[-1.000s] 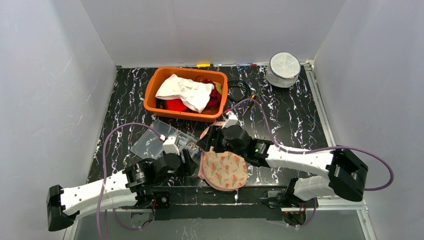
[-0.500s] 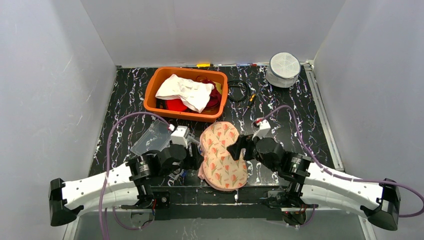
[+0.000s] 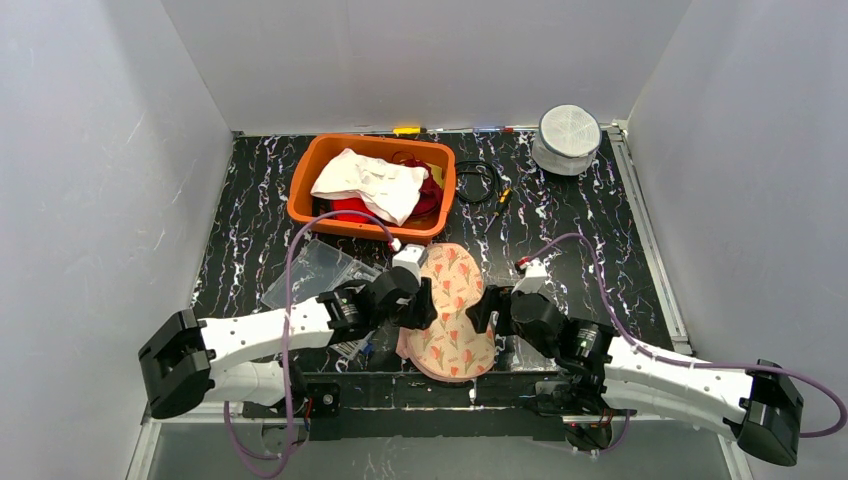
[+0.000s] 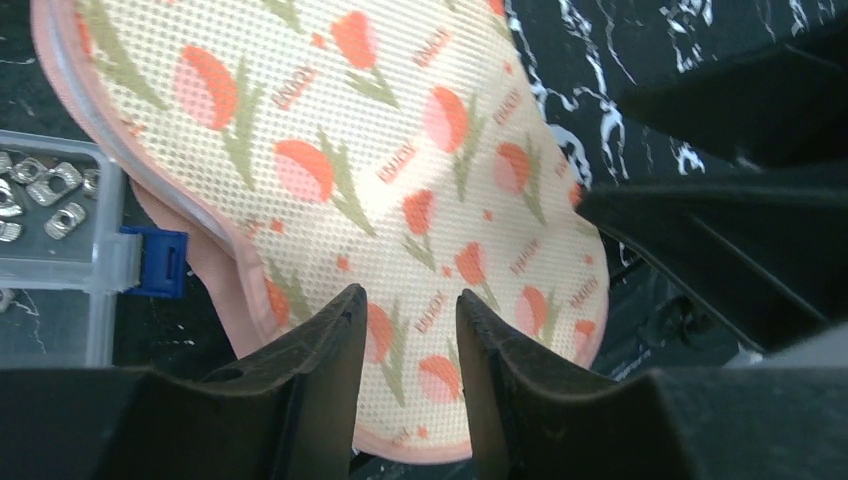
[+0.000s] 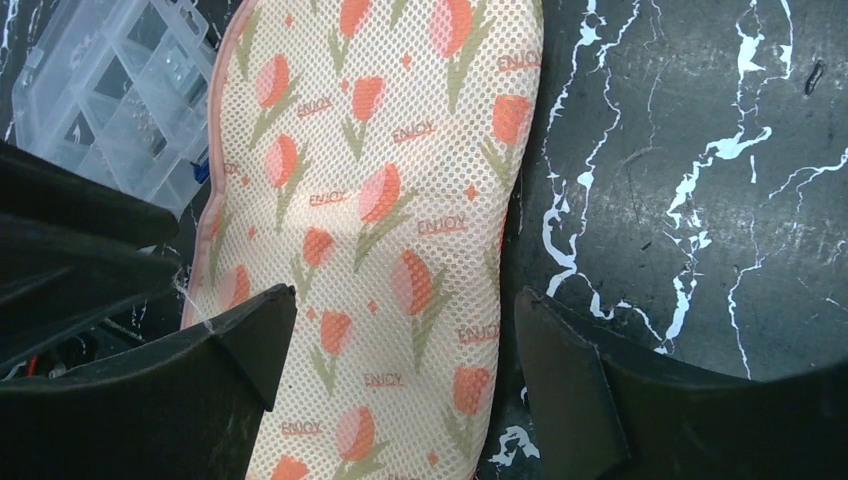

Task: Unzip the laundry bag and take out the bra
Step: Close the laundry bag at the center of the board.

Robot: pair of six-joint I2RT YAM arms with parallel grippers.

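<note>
Left claw [image 4: 410, 300] closing, nothing pinched, low over bag [image 4: 330, 150]; right claw [image 5: 403, 300] spread wide above bag's other side.

One camera stares down from high over the whole desk [image 3: 600, 250]; both wrist cameras look down close on the laundry bag [image 3: 455, 335], common to all three.

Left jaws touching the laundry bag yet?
Cannot tell. Left wrist view: left gripper jaws narrow over the laundry bag mesh, no pinched fold, touch or no touch not plain; top view blocked.
</note>
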